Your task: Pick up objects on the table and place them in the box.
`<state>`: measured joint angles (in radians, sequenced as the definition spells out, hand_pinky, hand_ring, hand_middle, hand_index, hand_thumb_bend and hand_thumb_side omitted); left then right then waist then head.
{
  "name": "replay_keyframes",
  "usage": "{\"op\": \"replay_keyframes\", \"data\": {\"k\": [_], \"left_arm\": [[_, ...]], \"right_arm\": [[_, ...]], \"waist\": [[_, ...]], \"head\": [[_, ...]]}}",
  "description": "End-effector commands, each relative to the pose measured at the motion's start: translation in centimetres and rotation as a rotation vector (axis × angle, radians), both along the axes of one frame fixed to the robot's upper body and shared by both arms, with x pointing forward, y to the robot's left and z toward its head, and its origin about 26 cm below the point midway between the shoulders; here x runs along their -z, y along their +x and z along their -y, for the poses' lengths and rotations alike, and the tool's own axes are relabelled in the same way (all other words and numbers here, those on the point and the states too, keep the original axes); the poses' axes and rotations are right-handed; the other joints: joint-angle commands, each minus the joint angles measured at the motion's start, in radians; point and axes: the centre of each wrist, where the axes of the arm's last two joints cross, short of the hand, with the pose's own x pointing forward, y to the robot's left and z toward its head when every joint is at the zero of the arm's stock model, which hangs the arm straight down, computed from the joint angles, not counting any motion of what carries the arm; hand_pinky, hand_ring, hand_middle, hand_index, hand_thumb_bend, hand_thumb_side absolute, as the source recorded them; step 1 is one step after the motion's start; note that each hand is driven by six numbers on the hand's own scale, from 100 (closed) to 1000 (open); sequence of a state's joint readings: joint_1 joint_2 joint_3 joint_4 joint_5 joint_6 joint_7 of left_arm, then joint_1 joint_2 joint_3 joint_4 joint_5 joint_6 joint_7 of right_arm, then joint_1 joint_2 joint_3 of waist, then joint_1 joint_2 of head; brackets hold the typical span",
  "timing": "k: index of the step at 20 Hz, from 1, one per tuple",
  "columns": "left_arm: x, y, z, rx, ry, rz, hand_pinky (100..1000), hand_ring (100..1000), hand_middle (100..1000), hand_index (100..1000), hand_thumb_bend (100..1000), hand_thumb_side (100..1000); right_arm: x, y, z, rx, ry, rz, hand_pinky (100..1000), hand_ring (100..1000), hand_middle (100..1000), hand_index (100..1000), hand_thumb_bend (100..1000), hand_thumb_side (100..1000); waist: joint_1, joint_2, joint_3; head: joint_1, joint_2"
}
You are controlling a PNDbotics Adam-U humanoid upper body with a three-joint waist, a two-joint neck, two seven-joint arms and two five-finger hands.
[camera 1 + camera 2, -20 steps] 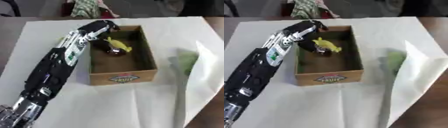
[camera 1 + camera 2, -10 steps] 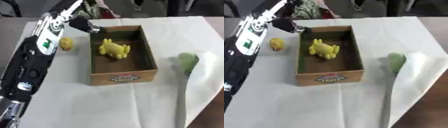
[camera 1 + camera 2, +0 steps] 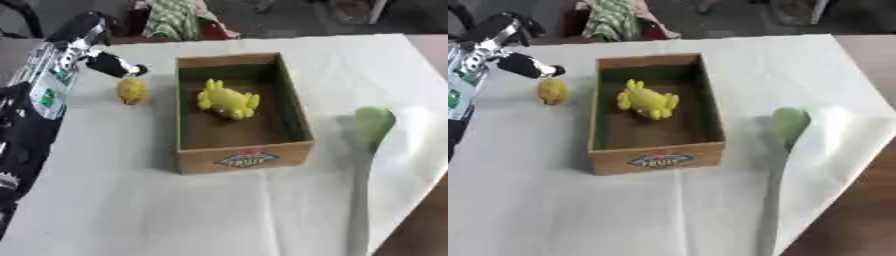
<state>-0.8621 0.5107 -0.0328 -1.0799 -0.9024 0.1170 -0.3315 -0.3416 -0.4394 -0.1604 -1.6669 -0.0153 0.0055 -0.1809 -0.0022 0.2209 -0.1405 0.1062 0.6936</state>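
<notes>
The robot's left hand, fingers pointing out straight and holding nothing, hovers just above the small rounded yellow toy, which looks light, best pinched across its middle.

The box looks like matt brown cardboard, with a printed paper label on its near wall. A white cloth covers the desk, smooth with a crease towards the near edge. The yellow toy inside the box looks soft and matt. The left arm has glossy black and silver metal-looking parts.
</notes>
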Motion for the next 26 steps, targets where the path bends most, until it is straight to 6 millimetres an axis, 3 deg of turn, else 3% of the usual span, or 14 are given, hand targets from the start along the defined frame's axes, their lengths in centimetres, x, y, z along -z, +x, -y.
{"op": "replay_keyframes", "data": {"k": [1,4,8,13,17,19,23,26], "left_arm": [[-0.7,0.2,-1.7,-0.048,0.033,-0.007,739,641,647,779,607,280],[-0.3,0.3,-1.9,-0.053,0.039,-0.017,739,641,647,779,607,280],[1.7,0.7,-1.9,-0.071,0.030,-0.102,726,630,645,784,709,330],[3.1,1.0,-1.5,-0.057,0.052,-0.163,709,602,612,774,669,310],[3.6,1.1,-1.3,-0.040,0.065,-0.199,649,495,500,671,283,100],[3.7,1.1,-1.2,-0.035,0.050,-0.190,605,411,413,575,125,100],[3.4,1.1,-1.0,-0.029,0.035,-0.134,525,237,217,385,100,100],[1.9,0.9,-0.6,-0.019,0.011,-0.034,503,203,185,356,100,100]], "right_arm": [[-1.2,-0.2,0.6,0.011,-0.037,0.028,725,782,736,765,100,102],[-1.2,-0.2,0.6,0.010,-0.036,0.028,725,782,736,765,100,102],[-1.2,-0.2,0.6,0.008,-0.035,0.028,724,782,736,765,100,103],[-1.2,-0.2,0.6,0.008,-0.034,0.028,724,782,736,764,100,103],[-1.1,-0.2,0.6,0.009,-0.034,0.027,724,781,736,764,100,103],[-1.1,-0.2,0.5,0.009,-0.034,0.026,724,781,736,764,100,104],[-1.1,-0.2,0.6,0.010,-0.034,0.026,724,781,736,764,100,104],[-1.1,-0.2,0.6,0.011,-0.034,0.026,723,781,736,764,100,102]], "waist": [[-0.003,-0.018,0.001],[-0.003,-0.018,0.001],[-0.005,-0.017,-0.002],[-0.006,-0.015,-0.003],[-0.005,-0.015,-0.003],[-0.005,-0.015,-0.003],[-0.005,-0.015,-0.003],[-0.006,-0.015,-0.003]], "head": [[-0.003,-0.006],[-0.004,-0.006],[-0.002,-0.007],[-0.001,-0.005],[-0.002,-0.005],[-0.003,-0.005],[-0.003,-0.005],[-0.004,-0.005]]}}
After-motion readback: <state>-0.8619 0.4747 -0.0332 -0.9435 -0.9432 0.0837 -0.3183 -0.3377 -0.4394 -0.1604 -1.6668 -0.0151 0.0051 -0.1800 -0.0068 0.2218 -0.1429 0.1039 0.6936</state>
